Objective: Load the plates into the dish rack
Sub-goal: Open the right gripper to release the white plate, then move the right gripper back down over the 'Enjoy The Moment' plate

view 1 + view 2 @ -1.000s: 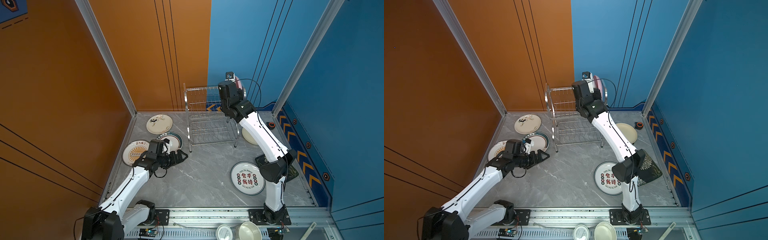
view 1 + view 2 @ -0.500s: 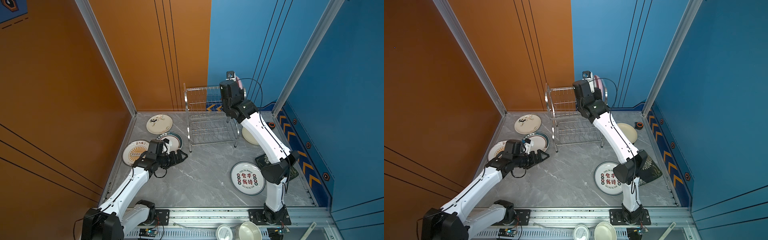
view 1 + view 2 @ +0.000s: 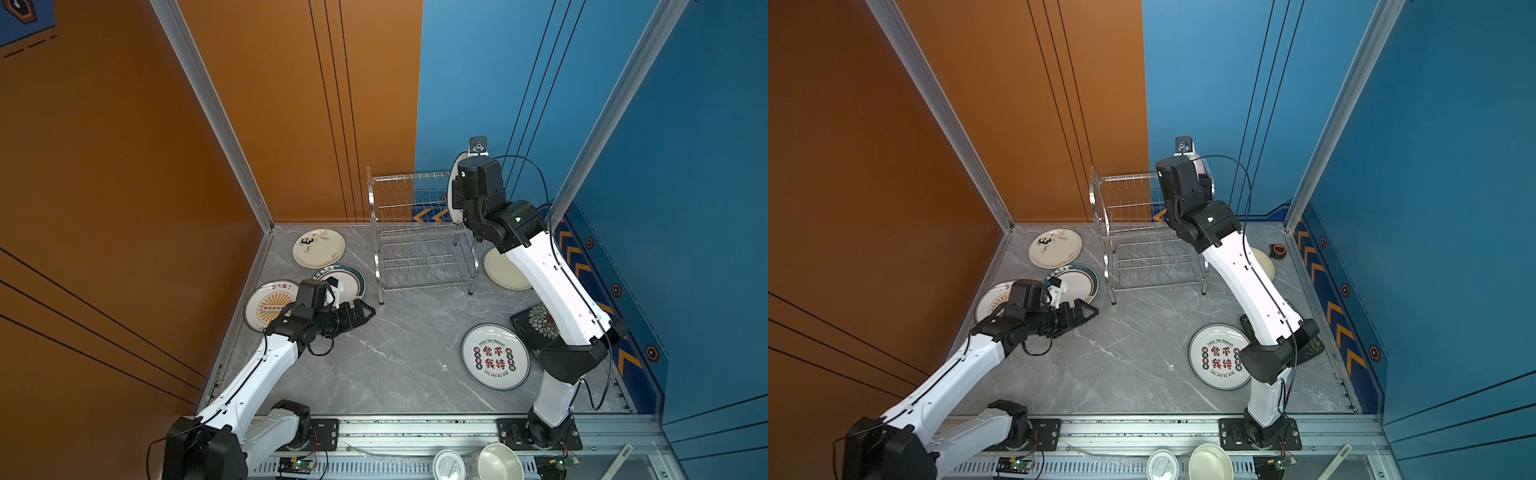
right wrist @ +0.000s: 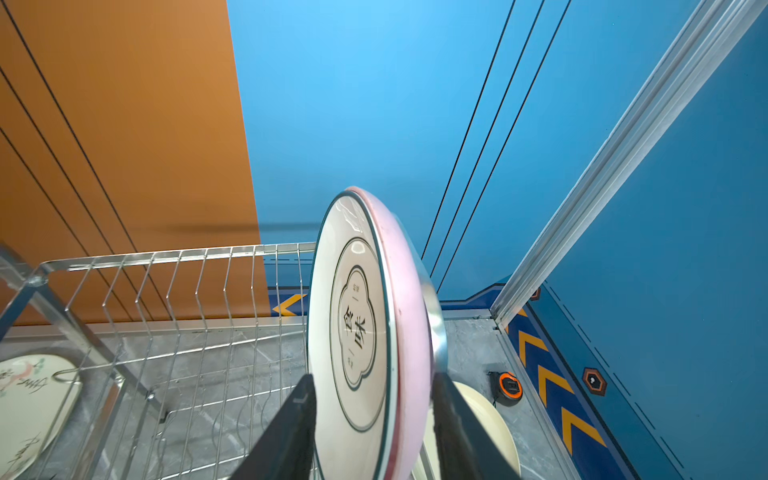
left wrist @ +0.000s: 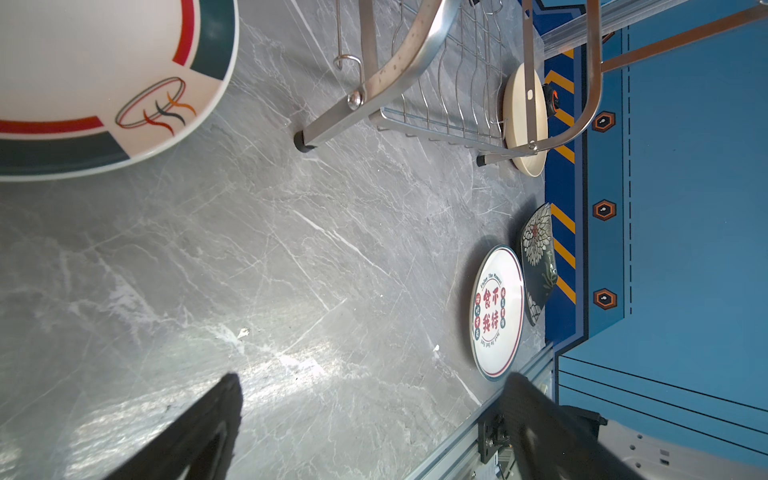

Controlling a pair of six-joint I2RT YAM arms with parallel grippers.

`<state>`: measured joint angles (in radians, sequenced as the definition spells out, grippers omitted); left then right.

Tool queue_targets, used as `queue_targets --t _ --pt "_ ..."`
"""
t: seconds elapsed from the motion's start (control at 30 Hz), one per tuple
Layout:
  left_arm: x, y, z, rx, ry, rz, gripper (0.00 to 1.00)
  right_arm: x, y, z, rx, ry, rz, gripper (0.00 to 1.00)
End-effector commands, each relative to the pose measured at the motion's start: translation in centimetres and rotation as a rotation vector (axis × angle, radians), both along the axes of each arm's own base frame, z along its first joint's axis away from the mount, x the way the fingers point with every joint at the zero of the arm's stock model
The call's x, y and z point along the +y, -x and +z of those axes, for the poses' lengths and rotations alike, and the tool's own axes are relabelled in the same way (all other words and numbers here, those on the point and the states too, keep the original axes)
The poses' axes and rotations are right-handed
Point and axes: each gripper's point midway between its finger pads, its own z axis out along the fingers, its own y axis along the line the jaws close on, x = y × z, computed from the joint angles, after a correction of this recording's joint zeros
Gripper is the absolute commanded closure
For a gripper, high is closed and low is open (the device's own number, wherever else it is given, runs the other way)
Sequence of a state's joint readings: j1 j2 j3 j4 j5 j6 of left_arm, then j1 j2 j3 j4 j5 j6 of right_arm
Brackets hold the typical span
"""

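Low in the middle of the right wrist view, the right gripper straddles two plates standing on edge together. One jaw lies along the face of the white dark-rimmed plate, the other along the back of the pink plate; whether they press or merely flank, I cannot tell. Both plates stand in the upper tier of the dish rack, at its right end in that view. To finish well, I judge the jaws should part evenly and draw straight back along the plate faces, so neither rim is dragged off its divider wires. The blue wall looks close behind; the slots to the pair's left are free. The left gripper, spread wide and empty, hangs over the table at the bottom of its wrist view, with the teal-rimmed plate at upper left. In a top view the panda plate, sunburst plate, lettered plate, floral plate and cream plate lie flat around the rack
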<state>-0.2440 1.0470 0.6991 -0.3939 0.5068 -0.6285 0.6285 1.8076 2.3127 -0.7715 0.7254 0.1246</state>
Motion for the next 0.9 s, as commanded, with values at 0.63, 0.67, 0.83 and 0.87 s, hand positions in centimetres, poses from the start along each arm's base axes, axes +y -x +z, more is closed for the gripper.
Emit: queue_targets --t 0.63,0.67,0.83,0.87 --pt "-1.8 1.2 -0.9 0.022 -0.023 -0.095 0.02 -7.4 14.4 -15.3 0.395 -0.308 -0.005 0.32" --pt "-1.8 1.2 -0.9 0.023 -0.023 -0.100 0.02 -8.0 15.1 -16.5 0.419 -0.327 -0.020 0.31" --pt "-2.1 1.3 -1.2 0.031 -0.024 -0.114 0.02 -10.5 18.0 -22.8 0.539 -0.427 -0.112 0.27" --pt "-2.1 1.3 -1.2 0.031 -0.024 -0.117 0.02 -11.0 18.5 -23.9 0.557 -0.449 -0.133 0.26"
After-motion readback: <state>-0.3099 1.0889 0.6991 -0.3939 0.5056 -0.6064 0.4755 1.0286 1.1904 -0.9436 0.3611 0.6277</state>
